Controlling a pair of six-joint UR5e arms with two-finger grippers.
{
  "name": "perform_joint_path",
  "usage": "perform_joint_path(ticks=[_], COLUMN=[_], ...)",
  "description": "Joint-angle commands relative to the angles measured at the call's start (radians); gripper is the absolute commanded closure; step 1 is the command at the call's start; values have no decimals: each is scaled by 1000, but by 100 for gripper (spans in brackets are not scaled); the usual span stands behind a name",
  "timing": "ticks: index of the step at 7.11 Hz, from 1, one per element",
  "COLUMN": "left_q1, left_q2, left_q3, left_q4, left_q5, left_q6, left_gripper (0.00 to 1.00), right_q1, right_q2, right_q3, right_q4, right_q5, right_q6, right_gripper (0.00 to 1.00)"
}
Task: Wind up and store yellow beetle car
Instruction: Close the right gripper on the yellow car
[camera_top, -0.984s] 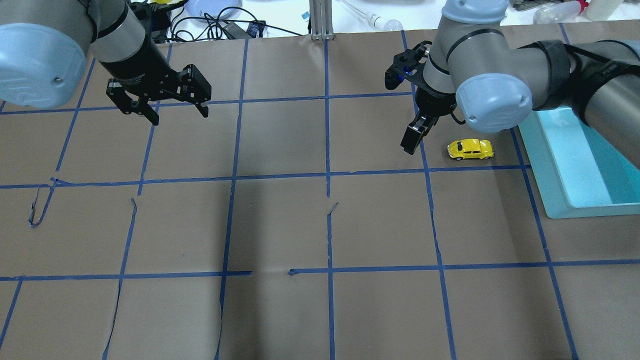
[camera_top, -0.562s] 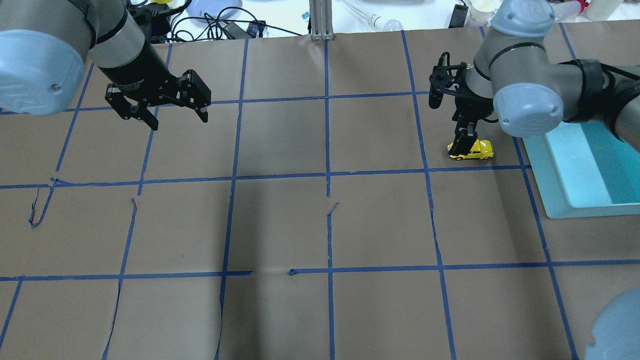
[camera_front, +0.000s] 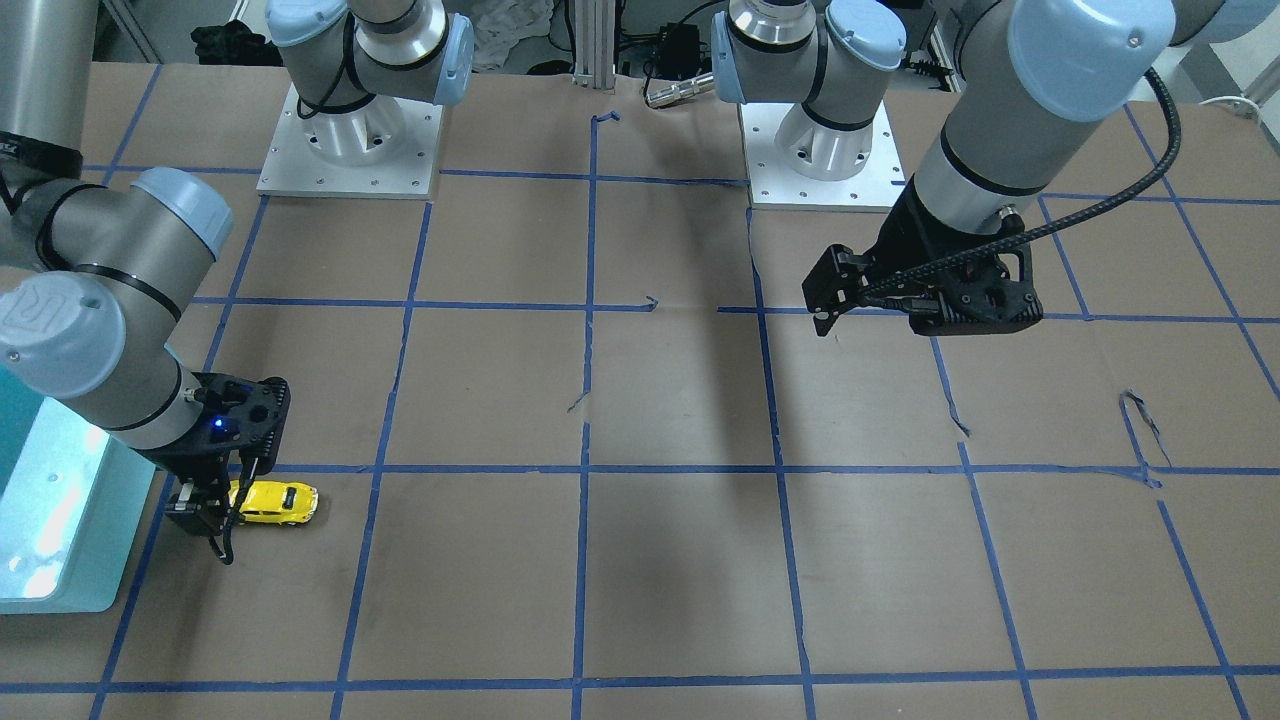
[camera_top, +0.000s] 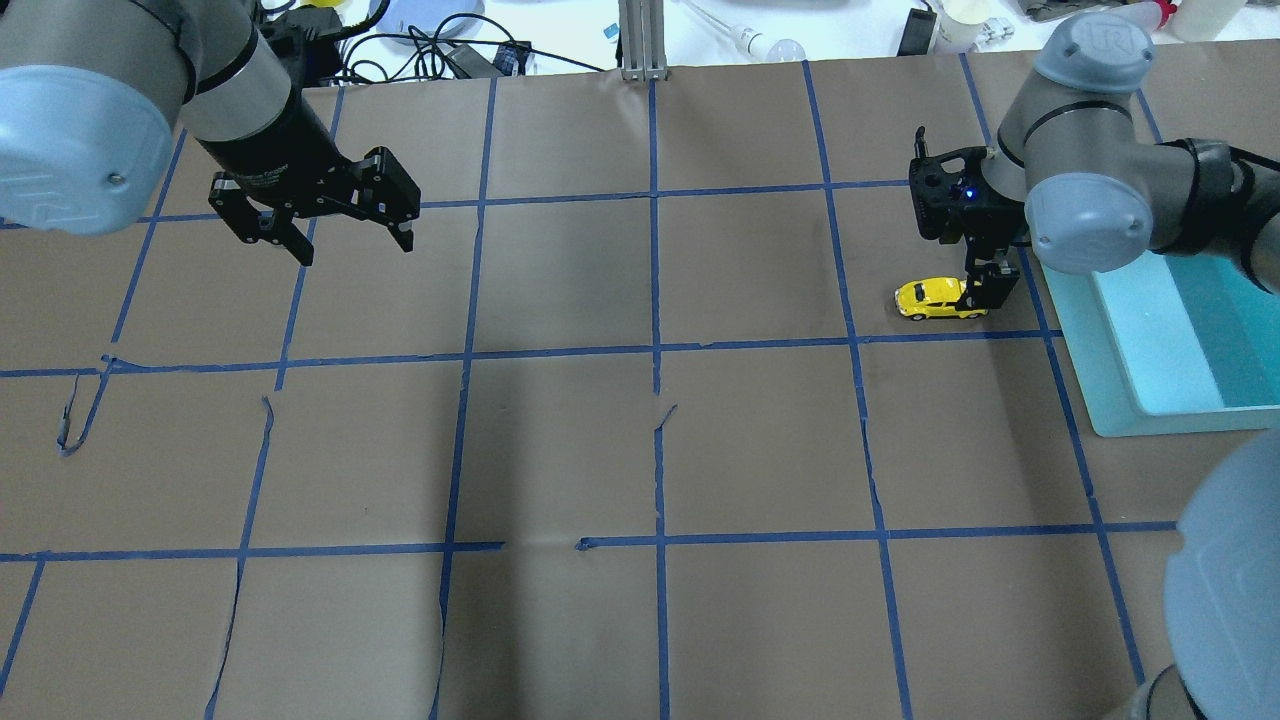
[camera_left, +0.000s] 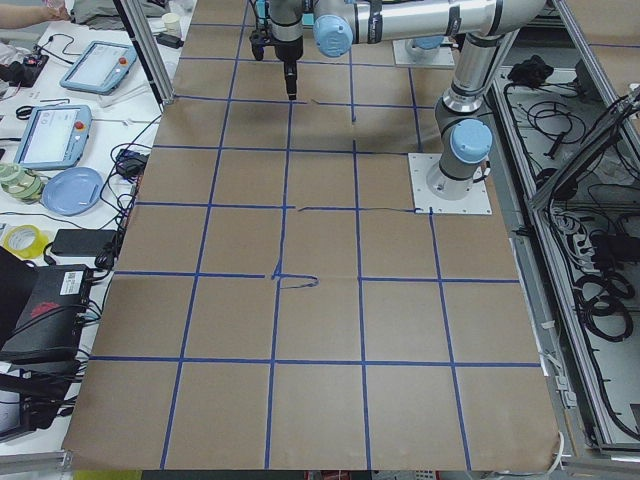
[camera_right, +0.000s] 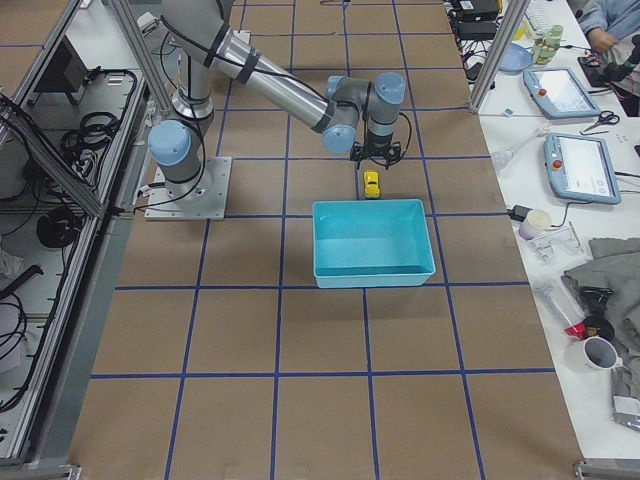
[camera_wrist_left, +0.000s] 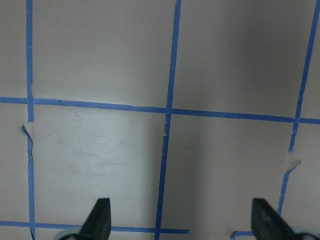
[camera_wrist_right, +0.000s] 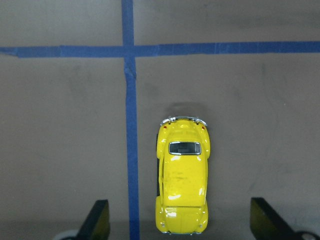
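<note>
The right gripper, spread wide beside the teal bin, hovers above the yellow beetle car, apparently without touching it; the left gripper, far from the bin, gapes empty.

Robotics lab: two bolted-down arms on a tape-gridded surface, teach pendants and cables alongside.

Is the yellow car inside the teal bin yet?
No, the car stands on the table just outside the bin.
</note>
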Motion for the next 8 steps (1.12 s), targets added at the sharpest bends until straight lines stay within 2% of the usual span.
perform_joint_path(ticks=[1, 5, 6, 8], left_q1=[-2, -2, -2, -2], left_q2=[20, 76, 78, 83], left_q3=[5, 6, 0, -3], left_q4=[-2, -74, -76, -81], left_q5=[4, 3, 4, 7], left_q6=[-5, 27, 27, 25], left_gripper=[0, 0, 0, 0], right_q1=[-1, -1, -1, -1], right_q2=[40, 63, 65, 67], right_q3=[2, 28, 28, 31], right_q4=[-45, -51, -59, -65], right_q5=[0, 2, 2, 4], right_q6=[-14, -14, -16, -17], right_gripper=[0, 0, 6, 34])
